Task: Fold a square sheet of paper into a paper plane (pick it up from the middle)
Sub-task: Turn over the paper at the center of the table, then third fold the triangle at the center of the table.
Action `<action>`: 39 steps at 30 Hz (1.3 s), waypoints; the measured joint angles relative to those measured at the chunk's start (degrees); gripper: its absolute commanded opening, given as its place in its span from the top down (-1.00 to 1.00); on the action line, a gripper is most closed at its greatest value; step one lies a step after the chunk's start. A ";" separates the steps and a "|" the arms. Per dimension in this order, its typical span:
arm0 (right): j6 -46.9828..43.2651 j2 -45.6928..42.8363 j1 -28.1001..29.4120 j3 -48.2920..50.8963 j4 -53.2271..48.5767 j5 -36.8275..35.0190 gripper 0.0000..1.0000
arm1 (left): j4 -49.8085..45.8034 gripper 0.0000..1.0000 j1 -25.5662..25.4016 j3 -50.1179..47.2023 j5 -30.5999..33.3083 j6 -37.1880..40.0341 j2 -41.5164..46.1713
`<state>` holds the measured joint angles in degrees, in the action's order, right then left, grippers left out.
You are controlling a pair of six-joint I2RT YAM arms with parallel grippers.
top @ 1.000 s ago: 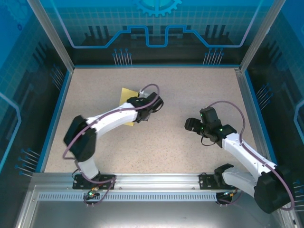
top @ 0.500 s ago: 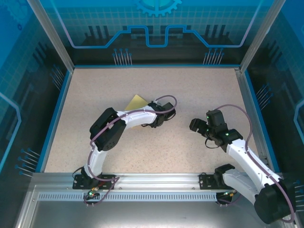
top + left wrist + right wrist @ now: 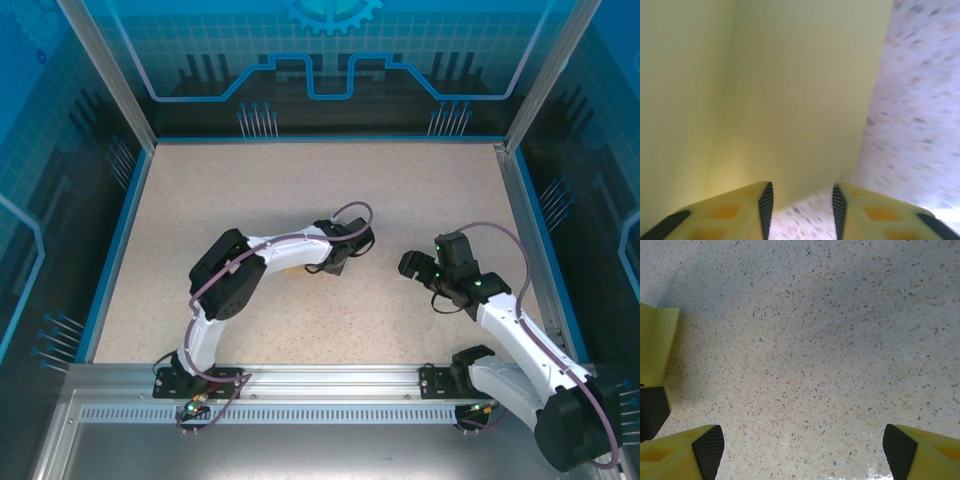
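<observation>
Near the middle of the speckled beige surface (image 3: 300, 180), the left gripper (image 3: 802, 192) was low over the thin pale-yellow square sheet of paper (image 3: 805, 100). Its jaws stood partly apart, with bare surface showing between the pads, and the sheet's near edge ended just beside the left pad, so nothing looked pinched. The right gripper (image 3: 803, 440) hung wide open and empty over bare surface, apart from the sheet.

The likely trouble was a loose sheet. With no pad pressing it, any sideways drift of the left arm could have dragged or turned the paper, and a fold only lightly set could have sprung back. Closing from this spot might have caught only the edge and crumpled it.

From overhead, the left arm lay across the paper and hid most or all of it, while both arms' spacing read plainly. The left wrist camera instead gave the sheet close up, with a soft lengthwise line, perhaps a crease. The right wrist camera caught a pale-yellow sliver at its left edge, paper or finger, unclear.
</observation>
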<state>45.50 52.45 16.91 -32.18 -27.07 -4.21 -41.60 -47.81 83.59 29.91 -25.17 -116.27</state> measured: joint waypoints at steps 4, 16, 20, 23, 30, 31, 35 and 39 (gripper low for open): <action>-0.04 0.66 -0.09 0.00 0.07 0.46 -0.73 | 3.43 -0.07 0.02 -3.91 -8.15 -0.37 11.74; -0.72 15.74 5.77 -8.39 3.96 4.81 -0.32 | 19.80 0.23 15.67 -25.18 -30.14 -8.07 35.17; -1.16 29.33 14.38 -19.98 6.56 5.35 0.17 | 23.12 0.48 21.68 -32.30 -33.77 -11.85 35.30; -1.66 41.72 19.76 -31.30 9.18 7.19 0.32 | 25.73 0.58 24.63 -36.68 -35.69 -14.91 35.47; -0.81 62.07 25.86 -50.10 11.98 12.35 0.41 | 28.02 0.62 30.03 -43.80 -36.50 -18.93 39.23; -0.55 63.93 26.01 -51.41 12.13 12.70 0.41 | 28.11 0.61 30.21 -44.06 -36.61 -19.17 39.56; -0.11 68.13 26.05 -52.59 11.41 13.09 0.41 | 28.24 0.61 30.40 -44.41 -37.29 -19.56 40.61; -0.07 69.31 25.90 -52.22 10.25 13.05 0.41 | 28.63 0.60 30.42 -44.44 -38.38 -19.54 40.81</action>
<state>45.43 121.75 42.81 -84.40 -16.82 8.84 -12.97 -17.39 39.16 -8.47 -44.71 -75.46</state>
